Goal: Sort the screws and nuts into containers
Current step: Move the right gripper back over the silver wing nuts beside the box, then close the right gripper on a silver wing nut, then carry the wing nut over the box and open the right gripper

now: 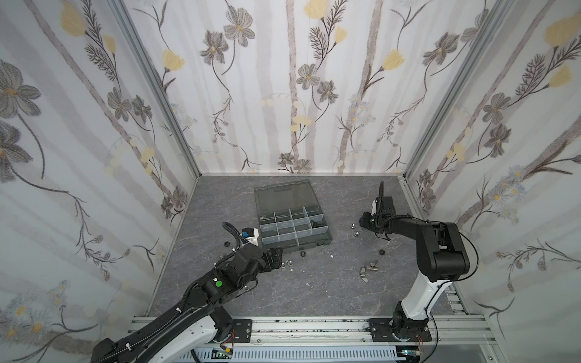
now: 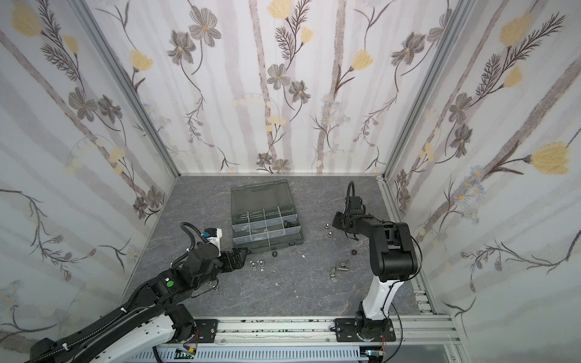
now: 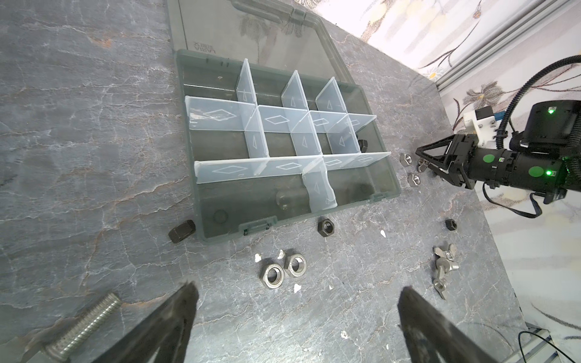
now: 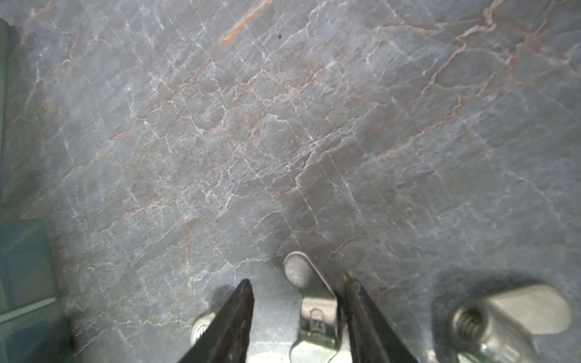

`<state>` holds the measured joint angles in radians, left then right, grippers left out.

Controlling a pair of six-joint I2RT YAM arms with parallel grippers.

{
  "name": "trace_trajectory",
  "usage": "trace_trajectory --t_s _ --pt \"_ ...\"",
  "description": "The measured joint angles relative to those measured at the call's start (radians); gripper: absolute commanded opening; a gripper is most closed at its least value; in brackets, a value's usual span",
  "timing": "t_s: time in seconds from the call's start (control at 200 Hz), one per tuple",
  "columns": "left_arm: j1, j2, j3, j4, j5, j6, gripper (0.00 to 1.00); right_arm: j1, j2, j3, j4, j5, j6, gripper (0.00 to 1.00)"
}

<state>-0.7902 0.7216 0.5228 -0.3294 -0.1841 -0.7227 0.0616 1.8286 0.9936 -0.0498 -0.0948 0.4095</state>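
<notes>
Nuts (image 3: 295, 265) loose on table (image 3: 94, 141) — four silver hex, three black; screw (image 3: 85, 327), one; left gripper (image 3: 298, 288) jaws wide apart, right gripper (image 4: 297, 278) jaws loosely straddling wing nut (image 4: 317, 317), unclamped.

Black arms (image 1: 440, 248), white base links (image 1: 416, 295), green dots (image 1: 218, 284), ribbed black cables (image 3: 531, 78)

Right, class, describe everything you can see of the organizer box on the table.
The organizer box is smoky dark grey plastic, lying open on the grey marbled table. Its transparent lid lies flat on the table behind the base. Pale translucent dividers stand upright, splitting the base into rectangular cells. Two latches sit on the front wall. One cell at its right end holds what looks like a black nut.
</notes>
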Motion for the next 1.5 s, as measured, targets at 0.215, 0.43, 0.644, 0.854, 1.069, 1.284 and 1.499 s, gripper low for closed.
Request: trace_trajectory --t_s 0.215,0.43,0.644,0.854,1.069,1.284,1.499 --pt "0.000 0.006 -0.004 0.000 -0.001 0.000 1.00 0.029 -0.002 -0.003 -0.022 0.097 -0.021 0.31" --pt "0.000 0.020 -0.004 0.000 -0.001 -0.001 1.00 0.036 -0.003 -0.003 -0.036 0.140 -0.026 0.16" --pt "0.000 0.020 -0.004 0.000 -0.001 -0.004 1.00 0.039 -0.010 0.000 -0.048 0.154 -0.026 0.11" --pt "0.000 0.046 0.011 0.002 0.000 -0.004 1.00 0.048 -0.049 -0.003 -0.080 0.153 -0.026 0.09" --pt "0.000 0.031 0.011 0.003 0.000 -0.007 1.00 0.069 -0.090 0.000 -0.090 0.142 -0.026 0.07" --pt "0.000 0.051 0.002 0.004 -0.002 -0.007 1.00 0.146 -0.146 0.020 -0.097 0.096 -0.026 0.06" --pt "0.000 0.051 0.000 0.005 0.002 -0.011 1.00 0.269 -0.136 0.117 -0.114 0.049 -0.025 0.06"
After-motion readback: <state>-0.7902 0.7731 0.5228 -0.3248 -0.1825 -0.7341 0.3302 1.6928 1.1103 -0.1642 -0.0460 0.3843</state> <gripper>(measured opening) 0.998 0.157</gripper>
